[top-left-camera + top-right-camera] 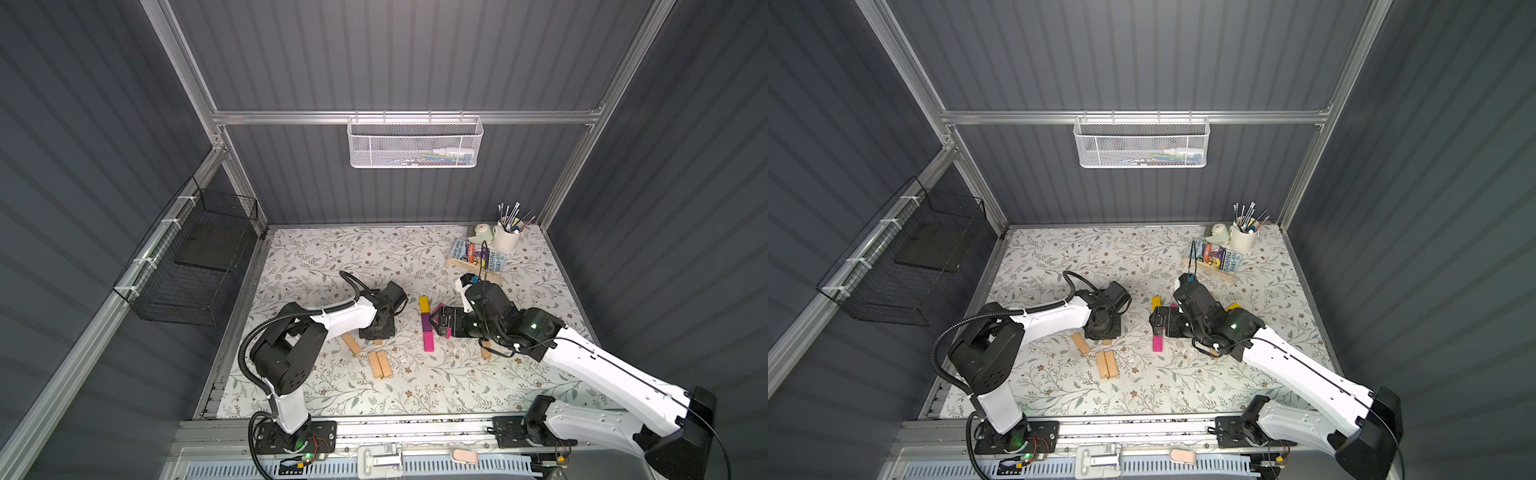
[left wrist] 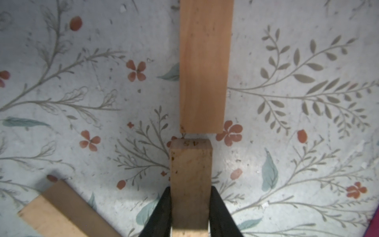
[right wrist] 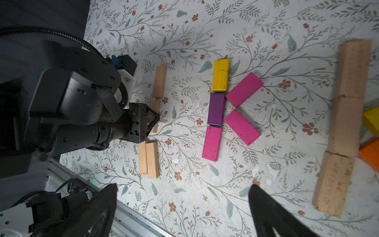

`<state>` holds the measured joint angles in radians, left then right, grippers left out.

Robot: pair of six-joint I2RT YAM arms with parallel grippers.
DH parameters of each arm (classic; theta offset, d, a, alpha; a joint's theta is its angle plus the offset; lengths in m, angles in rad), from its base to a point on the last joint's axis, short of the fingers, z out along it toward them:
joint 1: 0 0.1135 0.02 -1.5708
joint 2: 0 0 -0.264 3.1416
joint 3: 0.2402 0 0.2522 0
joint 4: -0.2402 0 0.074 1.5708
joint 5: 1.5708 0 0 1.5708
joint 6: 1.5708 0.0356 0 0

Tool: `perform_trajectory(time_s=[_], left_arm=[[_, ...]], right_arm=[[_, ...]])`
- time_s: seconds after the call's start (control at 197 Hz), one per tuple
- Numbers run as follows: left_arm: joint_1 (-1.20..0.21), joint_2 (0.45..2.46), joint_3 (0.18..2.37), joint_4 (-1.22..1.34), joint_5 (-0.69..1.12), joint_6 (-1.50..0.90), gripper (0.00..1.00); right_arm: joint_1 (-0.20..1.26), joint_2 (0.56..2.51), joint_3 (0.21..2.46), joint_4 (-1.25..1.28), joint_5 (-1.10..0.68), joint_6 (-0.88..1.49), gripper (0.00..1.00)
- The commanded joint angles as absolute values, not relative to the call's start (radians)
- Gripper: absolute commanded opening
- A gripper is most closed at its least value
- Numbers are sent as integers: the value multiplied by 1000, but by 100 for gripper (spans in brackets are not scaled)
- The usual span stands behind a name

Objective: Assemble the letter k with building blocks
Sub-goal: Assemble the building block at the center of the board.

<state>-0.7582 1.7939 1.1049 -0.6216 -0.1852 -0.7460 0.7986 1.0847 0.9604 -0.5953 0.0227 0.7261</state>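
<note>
Five coloured building blocks lie as a K in the right wrist view: yellow [image 3: 220, 75], purple [image 3: 216, 108] and magenta [image 3: 212, 143] form the stem, with two slanted magenta arms [image 3: 244, 89] [image 3: 242, 127]. My right gripper [image 3: 182, 190] hovers open above the table next to them, over the K [image 1: 428, 343] in both top views. My left gripper [image 2: 189, 197] points down at the table, its fingers [image 2: 164, 205] pressed on both sides of a plain tan block [image 2: 190, 174]. That block lies end to end with another tan block [image 2: 205, 65]. A third tan one [image 2: 61, 211] lies slanted beside them.
Two tan blocks [image 1: 380, 364] lie side by side nearer the front. Three more tan blocks [image 3: 348, 123] run end to end beyond the K, with a yellow [image 3: 372, 121] and an orange one [image 3: 370, 151] beside them. A book tray [image 1: 478, 255] and brush cup [image 1: 507, 237] stand back right.
</note>
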Motion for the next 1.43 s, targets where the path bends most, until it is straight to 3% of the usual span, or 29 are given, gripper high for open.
perform_trajectory(time_s=[0.0,0.178,0.299,0.487,0.685,1.42], left_arm=[[-754,1812,1123,-626,-177,-730,35],[-754,1784,1114,-601,-177,-716,38],[-753,1768,1122,-610,-211,-693,47],[-750,1762,1131,-647,-271,-682,49],[-742,1744,1105,-553,-160,-640,44],[-703,1767,1080,-551,-149,-701,29]], right_arm=[[800,1085,962,-607,34,735,99],[799,1073,957,-618,37,738,99],[799,1065,950,-619,40,742,99],[800,1063,943,-620,37,746,99],[799,1054,937,-623,39,750,99],[800,1054,931,-622,39,755,99]])
